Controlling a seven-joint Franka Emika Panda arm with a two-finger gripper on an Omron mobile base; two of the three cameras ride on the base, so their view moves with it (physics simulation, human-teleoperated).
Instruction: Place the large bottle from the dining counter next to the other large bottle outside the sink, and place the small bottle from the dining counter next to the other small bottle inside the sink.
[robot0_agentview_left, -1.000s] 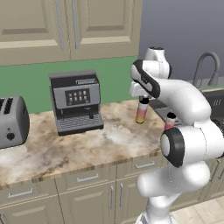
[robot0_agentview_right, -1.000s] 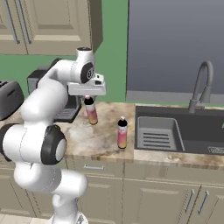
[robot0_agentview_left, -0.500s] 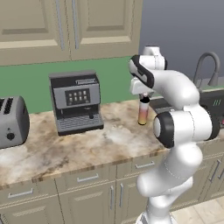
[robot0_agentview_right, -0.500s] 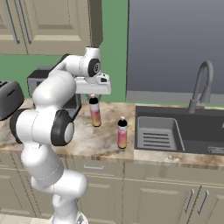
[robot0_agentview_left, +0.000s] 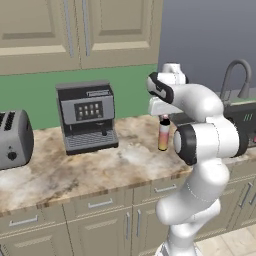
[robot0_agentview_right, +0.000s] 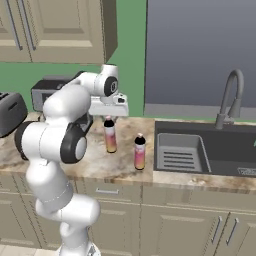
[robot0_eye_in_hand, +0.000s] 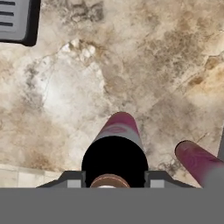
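- One tall pink-to-yellow bottle with a dark top stands on the marble surface, and another like it is held above the surface; the large bottle from the dining counter (robot0_agentview_right: 110, 135) is the one under the arm, and the other large bottle (robot0_agentview_right: 139, 152) stands just beside it, nearer the sink, the two apart and both upright.
- Left base view: the large bottle from the dining counter (robot0_agentview_left: 163, 133) hangs upright directly under the white hand, with its base above the surface (robot0_agentview_left: 75, 172).
- The claw (robot0_agentview_right: 108, 118) sits at this bottle's cap; in the hand view the claw (robot0_eye_in_hand: 112, 178) has its two dark tips on either side of the black cap, close against it, and they hold it.
- Hand view: the large bottle from the dining counter (robot0_eye_in_hand: 116, 151) runs away from the camera, and the other large bottle (robot0_eye_in_hand: 197, 162) shows as a pink shape at the lower right.
- One sink (robot0_agentview_right: 230, 147), a dark basin with one ribbed grey tray (robot0_agentview_right: 180, 152) inside and one curved faucet (robot0_agentview_right: 230, 97) behind it, lies to the right of both bottles.
- One coffee machine (robot0_agentview_left: 86, 116) and one toaster (robot0_agentview_left: 15, 138) stand further left on the same surface.
- Beige cabinets (robot0_agentview_left: 75, 25) hang above a green wall.
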